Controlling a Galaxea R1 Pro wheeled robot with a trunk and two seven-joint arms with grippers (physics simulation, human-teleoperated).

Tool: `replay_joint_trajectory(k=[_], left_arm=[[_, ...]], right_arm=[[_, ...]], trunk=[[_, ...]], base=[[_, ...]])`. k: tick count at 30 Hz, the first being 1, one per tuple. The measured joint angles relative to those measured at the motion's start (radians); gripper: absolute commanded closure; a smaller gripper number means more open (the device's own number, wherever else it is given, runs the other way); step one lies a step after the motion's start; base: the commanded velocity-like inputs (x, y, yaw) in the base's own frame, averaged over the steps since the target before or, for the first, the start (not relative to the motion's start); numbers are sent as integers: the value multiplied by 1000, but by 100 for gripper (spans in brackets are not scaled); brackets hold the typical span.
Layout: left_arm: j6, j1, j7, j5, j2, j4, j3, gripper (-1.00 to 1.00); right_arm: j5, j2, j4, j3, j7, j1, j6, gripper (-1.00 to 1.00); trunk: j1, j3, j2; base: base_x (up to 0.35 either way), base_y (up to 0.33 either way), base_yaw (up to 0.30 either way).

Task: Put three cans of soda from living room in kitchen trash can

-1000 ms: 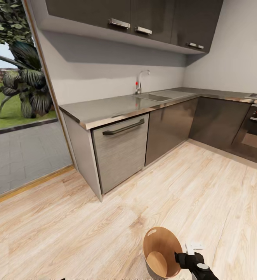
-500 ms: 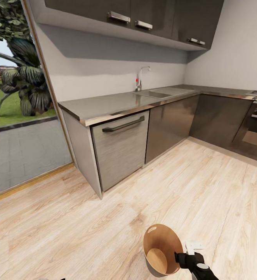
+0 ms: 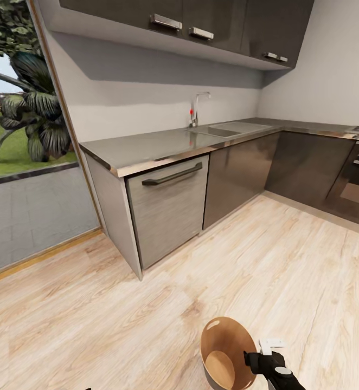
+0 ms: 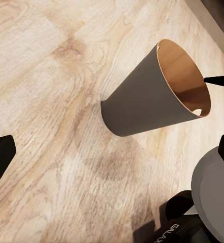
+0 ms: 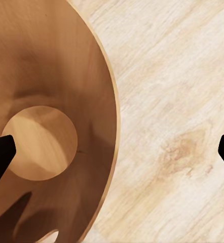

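No soda cans lie in the trash can, which stands on the kitchen's wood floor with its tan bottom bare, so by my judgement all three deliveries remain outstanding. The left gripper is spread and empty; the right gripper is spread astride the rim, pinching nothing.

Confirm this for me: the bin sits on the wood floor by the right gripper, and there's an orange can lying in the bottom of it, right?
Not quite. The bin does sit on the wood floor by the right gripper, but it holds no can: the right wrist view looks straight down into it and shows only its bare tan bottom.
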Motion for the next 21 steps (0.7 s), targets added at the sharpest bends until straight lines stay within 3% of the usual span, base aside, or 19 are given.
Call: replay_joint_trajectory(k=[5, 21], left_arm=[[0, 0, 0, 0, 0, -1, 0, -100], [0, 0, 0, 0, 0, -1, -1, -100]], right_arm=[[0, 0, 0, 0, 0, 0, 0, -100], [0, 0, 0, 1, 0, 0, 0, -100]], trunk=[[0, 0, 0], [54, -64, -98]], base=[[3, 0, 0], [0, 0, 0]])
